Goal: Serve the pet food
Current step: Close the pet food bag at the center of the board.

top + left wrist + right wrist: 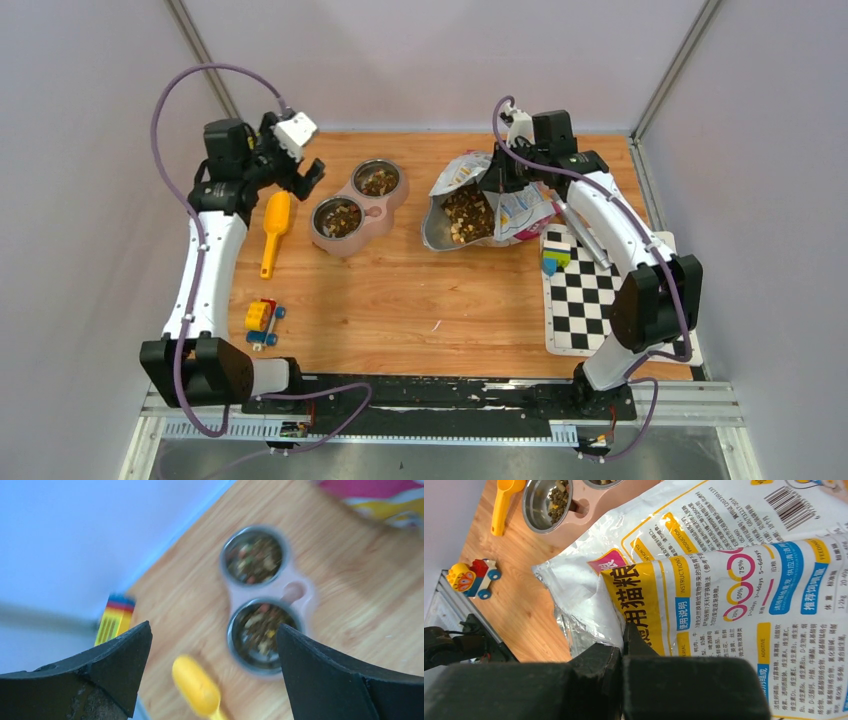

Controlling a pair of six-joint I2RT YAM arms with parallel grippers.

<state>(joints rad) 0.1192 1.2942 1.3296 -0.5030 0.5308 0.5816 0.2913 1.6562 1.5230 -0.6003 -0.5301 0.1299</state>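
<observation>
The left gripper (297, 178) hovers over the far left of the wooden table (420, 300), jaws spread wide and holding nothing. Just near of it, the yellow plastic scoop (275, 225) lies flat on the wood, apart from the fingers, cup end far and handle pointing near. This suggests it has been laid aside within easy reach.

To the right of the scoop stands the pink double feeder with two round steel bowls (378, 212). Both bowls hold small brown dry kibble (340, 218), so the serving looks largely done.

The right gripper (621, 667) is clenched on a fold at the top edge of the crinkly yellow-and-white, silver-lined bag (724, 580). This grip probably props the mouth open and keeps it turned toward the feeder. More kibble shows inside that mouth. The bag lies at the far right of centre, just beside the feeder, with a narrow strip of wood between them, a short carry for the scoop.
</observation>
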